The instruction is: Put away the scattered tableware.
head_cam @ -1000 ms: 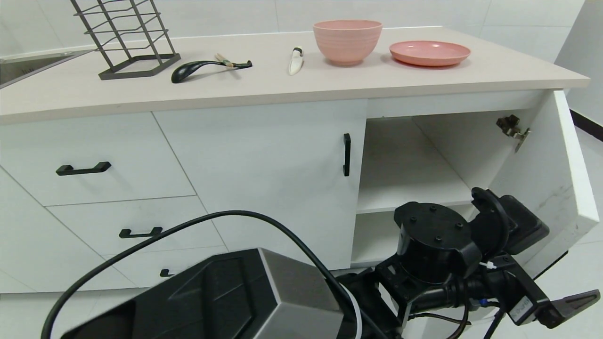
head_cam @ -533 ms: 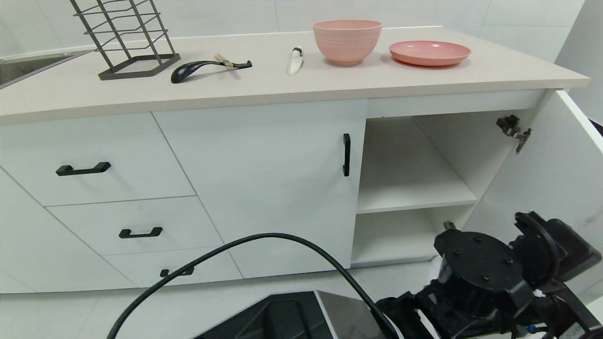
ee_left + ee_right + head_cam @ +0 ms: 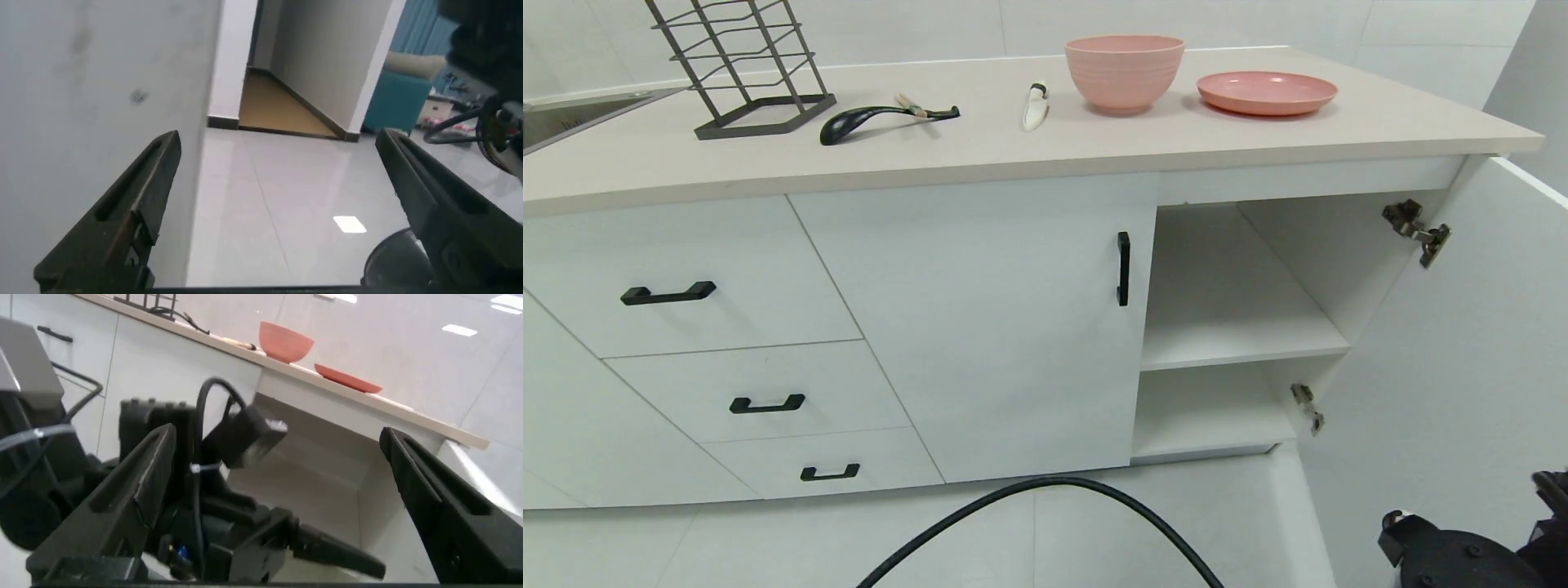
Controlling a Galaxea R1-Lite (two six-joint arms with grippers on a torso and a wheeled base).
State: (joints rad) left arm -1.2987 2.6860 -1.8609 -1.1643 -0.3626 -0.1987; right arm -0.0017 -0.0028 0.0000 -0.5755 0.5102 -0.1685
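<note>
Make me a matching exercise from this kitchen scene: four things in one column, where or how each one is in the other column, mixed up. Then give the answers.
Column one:
1. pink bowl
2. black spoon
3. wire rack
4. right cabinet door

Column two:
A. swung open
B. standing nearest the sink
C. between the white utensil and the pink plate
D. lying between the wire rack and the white utensil

Pairs: 1-C, 2-D, 3-B, 4-A.
</note>
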